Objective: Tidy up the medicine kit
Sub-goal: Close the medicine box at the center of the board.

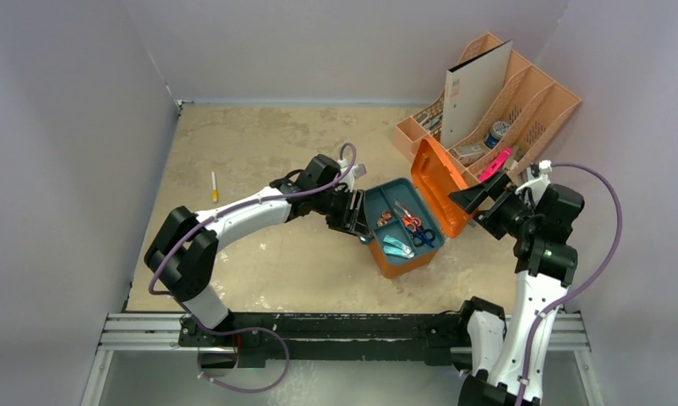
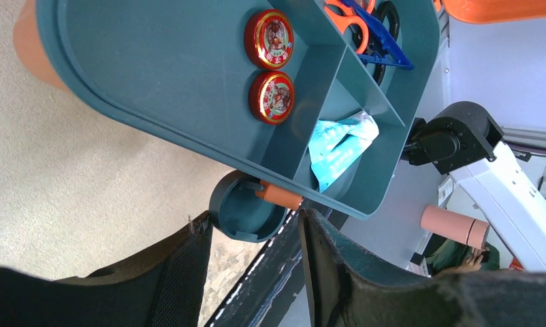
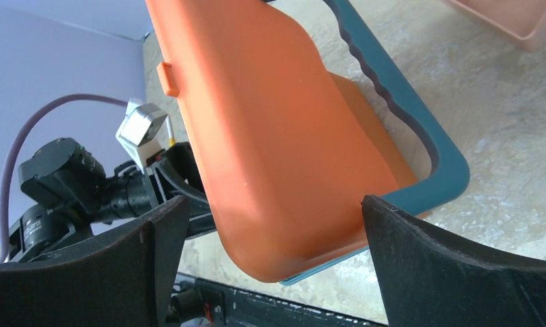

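- The medicine kit [image 1: 403, 264] sits right of centre in the top view, on the beige table [image 1: 259, 135], with its orange lid [image 1: 437, 182] standing open.
- A teal tray [image 1: 378, 201] rests in the kit. It holds two red tins [image 2: 271, 97], scissors [image 1: 413, 225] and a blue packet [image 2: 338, 146] in separate compartments.
- The left gripper [image 1: 352, 213] is at the kit's left end. Its fingers [image 2: 182, 272] are spread apart, and the grey-blue latch [image 2: 243, 211] lies between their tips.
- The right gripper [image 1: 469, 200] faces the lid's outer side with its fingers [image 3: 447, 259] wide apart. They flank the lid's lower corner and grip nothing.
- A peach desk organizer [image 1: 534, 93] stands in the upper right.
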Tool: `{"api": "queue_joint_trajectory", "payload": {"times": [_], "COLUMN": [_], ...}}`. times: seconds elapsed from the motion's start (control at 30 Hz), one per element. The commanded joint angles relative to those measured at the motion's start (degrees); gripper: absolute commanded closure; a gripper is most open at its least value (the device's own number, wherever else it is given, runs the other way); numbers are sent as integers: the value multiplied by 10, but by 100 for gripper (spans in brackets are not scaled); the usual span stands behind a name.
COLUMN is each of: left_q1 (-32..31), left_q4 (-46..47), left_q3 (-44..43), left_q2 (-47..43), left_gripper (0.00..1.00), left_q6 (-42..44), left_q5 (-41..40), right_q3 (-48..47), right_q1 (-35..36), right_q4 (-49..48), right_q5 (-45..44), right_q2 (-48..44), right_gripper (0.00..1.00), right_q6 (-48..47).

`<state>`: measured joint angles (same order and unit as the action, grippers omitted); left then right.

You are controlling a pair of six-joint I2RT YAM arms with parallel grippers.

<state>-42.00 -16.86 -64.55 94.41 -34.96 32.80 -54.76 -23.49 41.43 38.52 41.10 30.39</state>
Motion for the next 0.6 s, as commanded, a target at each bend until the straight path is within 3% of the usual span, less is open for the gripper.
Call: {"api": "queue_joint_trajectory", "payload": {"times": [0.0,0.57], "left_q1": [2,10], "left_q4": [11,-9], "left_q3": [-35,-21], "left_q2": [-10,-71], "left_gripper": [52,51], "left_q6": [-8,-31], "left_q5": [12,-3], "right_q3": [-25,-14], "right_q1": [14,45], "right_q4": [-3,-43], "right_q5": [41,73], "right_q2": [-8,-15], "right_gripper": [2,7], "right_q6": [10,64]}}
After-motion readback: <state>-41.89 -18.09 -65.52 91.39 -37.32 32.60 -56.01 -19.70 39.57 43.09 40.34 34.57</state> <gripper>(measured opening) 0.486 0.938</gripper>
